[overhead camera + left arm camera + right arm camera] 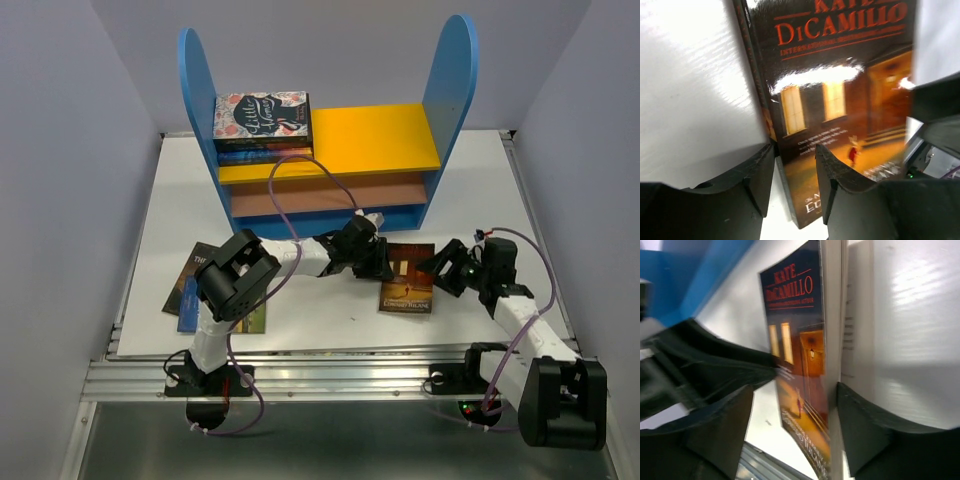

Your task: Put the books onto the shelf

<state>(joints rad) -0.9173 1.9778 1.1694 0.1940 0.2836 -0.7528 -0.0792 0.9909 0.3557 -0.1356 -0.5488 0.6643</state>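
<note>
A dark paperback (410,280) with "Kate DiCamillo" in red on its cover lies on the white table in front of the shelf (385,135). My left gripper (383,266) reaches across to its left edge. In the left wrist view the jaws (795,149) straddle the book's spine (840,100), one finger over the cover, a strip of table showing beside the other. My right gripper (438,272) is at the book's right edge, its jaws (794,390) wide around the page edge (800,350) without touching. A stack of books (262,125) lies on the yellow board's left.
More books (190,285) lie flat on the table at the left, partly under my left arm (235,275). The shelf's blue side panels (452,70) rise tall at the back. Grey walls close in on both sides, and a metal rail (330,375) runs along the near edge.
</note>
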